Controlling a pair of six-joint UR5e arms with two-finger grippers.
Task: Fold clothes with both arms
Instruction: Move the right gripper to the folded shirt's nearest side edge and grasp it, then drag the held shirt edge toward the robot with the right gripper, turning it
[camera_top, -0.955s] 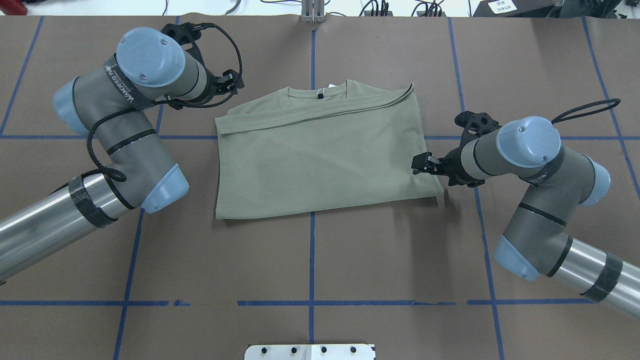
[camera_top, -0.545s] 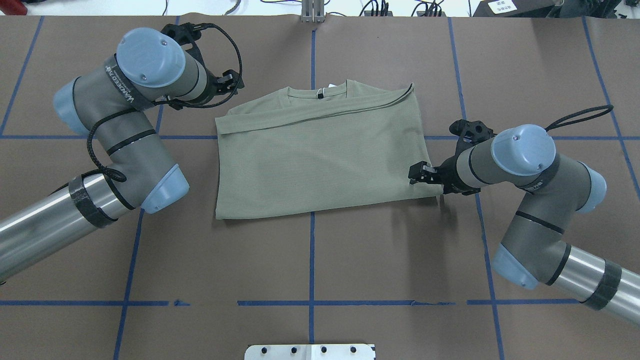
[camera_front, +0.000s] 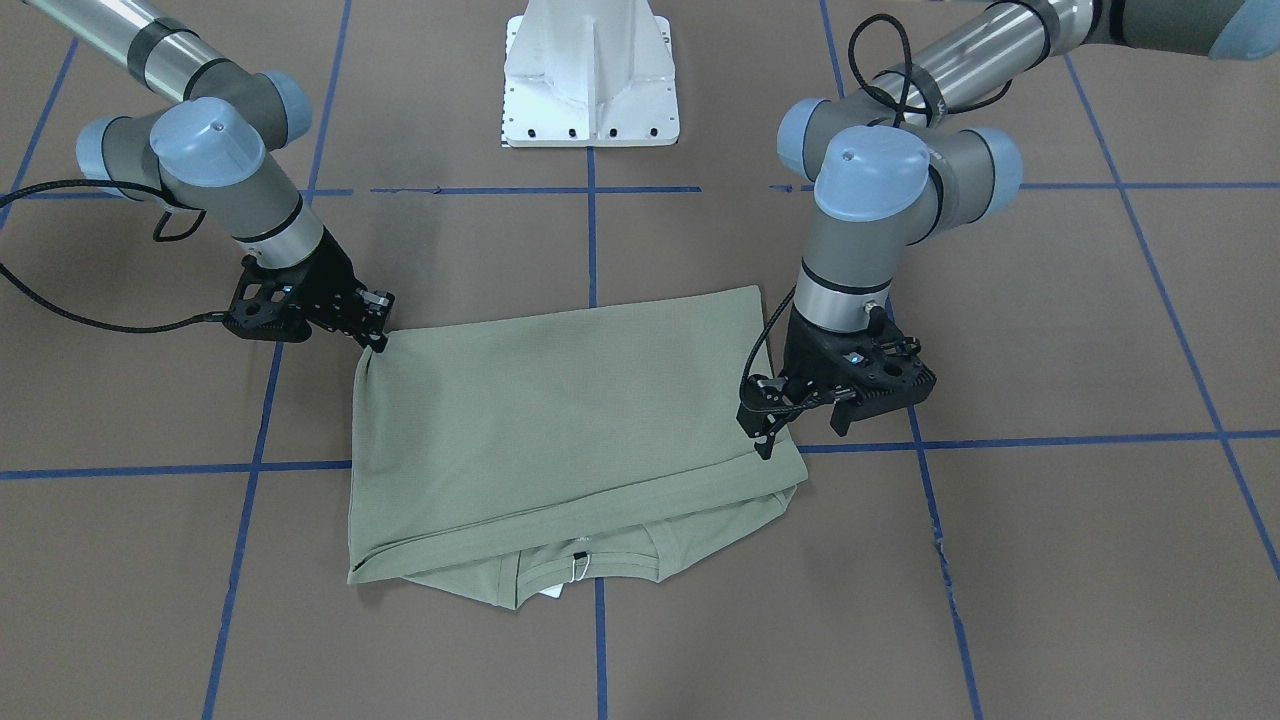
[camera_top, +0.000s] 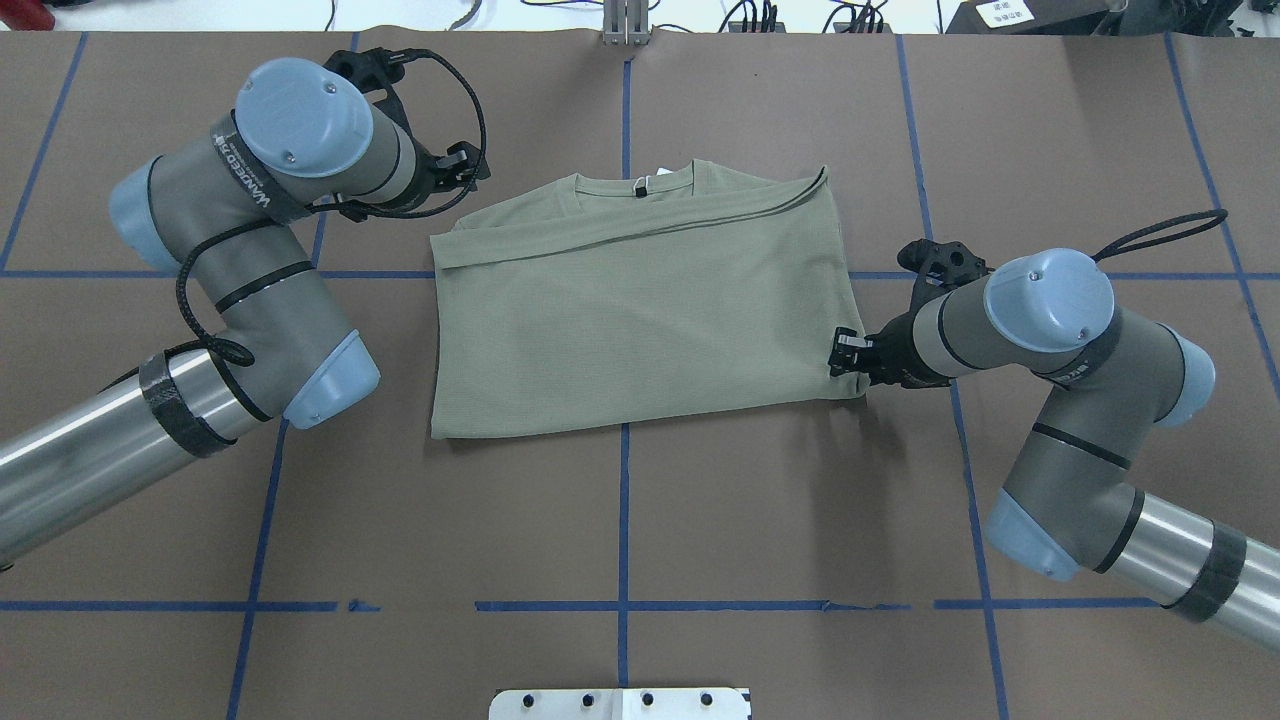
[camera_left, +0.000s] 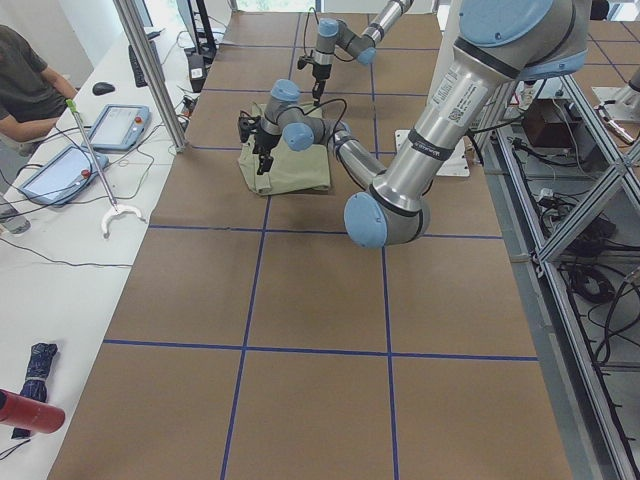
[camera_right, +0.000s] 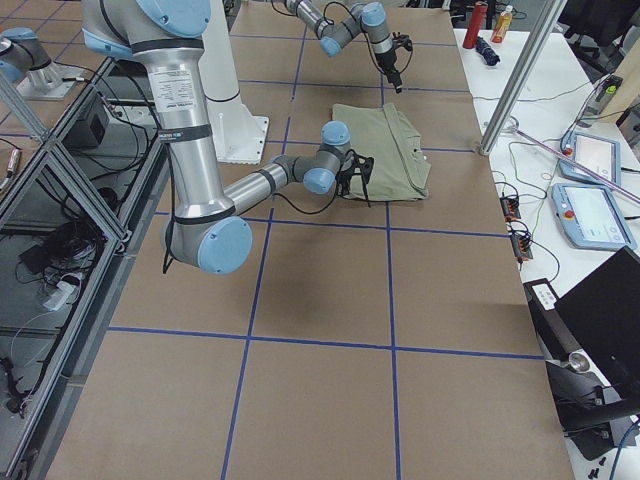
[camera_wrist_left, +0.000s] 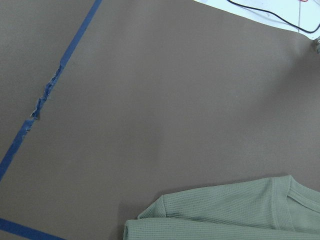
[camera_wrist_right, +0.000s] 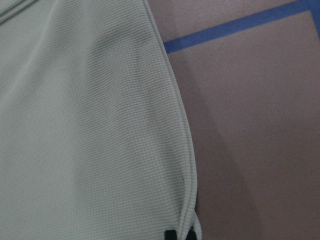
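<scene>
Green shirt lies folded flat in the middle of the brown bench, neck at the far side. R hand is at the shirt's near right corner w/ fingers still closing on the edge, and the corner sits up a bit. Farther back, L hand hangs by the far left corner near the shoulder, fingers apart, holding nothing.

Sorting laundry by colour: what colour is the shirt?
The shirt is plain sage green, best seen in the overhead view.
</scene>
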